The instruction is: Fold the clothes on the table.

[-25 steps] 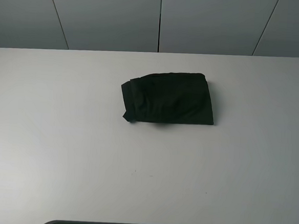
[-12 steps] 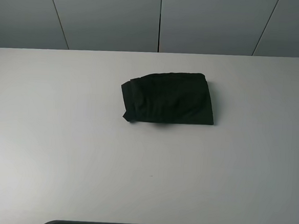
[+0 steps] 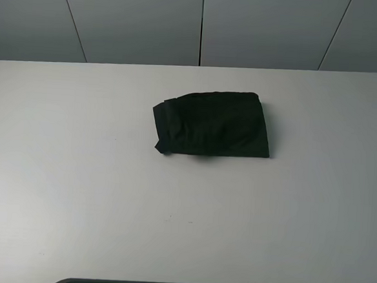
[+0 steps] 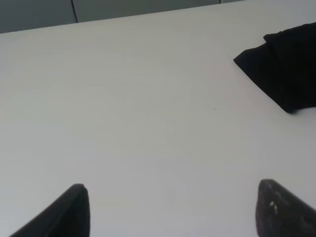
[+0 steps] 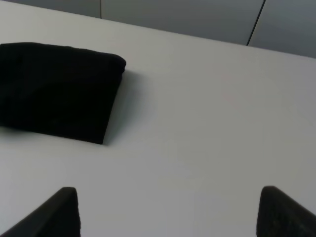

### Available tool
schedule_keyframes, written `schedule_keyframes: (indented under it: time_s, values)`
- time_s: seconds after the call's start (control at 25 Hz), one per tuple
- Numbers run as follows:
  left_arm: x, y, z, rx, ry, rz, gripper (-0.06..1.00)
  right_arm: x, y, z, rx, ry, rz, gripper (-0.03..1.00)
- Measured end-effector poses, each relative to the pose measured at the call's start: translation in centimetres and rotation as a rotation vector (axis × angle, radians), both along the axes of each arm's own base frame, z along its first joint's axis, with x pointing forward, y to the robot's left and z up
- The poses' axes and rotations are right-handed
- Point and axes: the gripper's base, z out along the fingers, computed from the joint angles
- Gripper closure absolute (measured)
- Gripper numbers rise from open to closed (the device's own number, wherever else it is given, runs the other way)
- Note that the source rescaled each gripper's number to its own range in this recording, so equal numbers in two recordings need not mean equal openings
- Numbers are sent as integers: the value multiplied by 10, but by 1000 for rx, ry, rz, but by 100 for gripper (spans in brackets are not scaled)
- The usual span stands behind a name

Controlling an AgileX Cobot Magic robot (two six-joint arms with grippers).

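Clothes: black T-shirt (image 3: 212, 124) lies as a compact folded bundle near the middle of the table (image 3: 75, 192), a little toward the far edge; only plain black cloth shows, no print visible.
Bundle shape: roughly rectangular, layers stacked, right edge looks like a clean fold; at the left end a small flap or corner juts out toward the near side.
Left gripper: left gripper (image 4: 173, 210) hangs over bare tabletop, its two fingertips spread wide with nothing between them; the shirt's left corner (image 4: 281, 69) sits well apart from it.
Right gripper: right gripper (image 5: 168, 212) likewise stands with jaws wide apart and empty above the white surface; the bundle (image 5: 57, 89) is off to one side, not touched.
High view: neither arm appears over the table there, so both seem drawn toward the near edge.
Step in hand: folding looks finished or nearly so; I judge this as the final check with the arms clear of the cloth.
Next move: probably none beyond parking the arms; if tidiness matters, the left gripper would need to reach to the jutting corner, pinch only that flap and tuck it flush without dragging the stacked layers askew.
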Motion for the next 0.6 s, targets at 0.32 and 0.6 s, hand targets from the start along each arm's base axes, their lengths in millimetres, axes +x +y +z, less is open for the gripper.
schedule_keyframes:
  time_s: [0.32,0.6]
  values:
    - [0,-1,-1,-9,5,-5,5,0,-2,0,13,-8,-36,18]
    - [0,-1,-1,-21,8,2,5,0,-2,0,14,-8,-38,18]
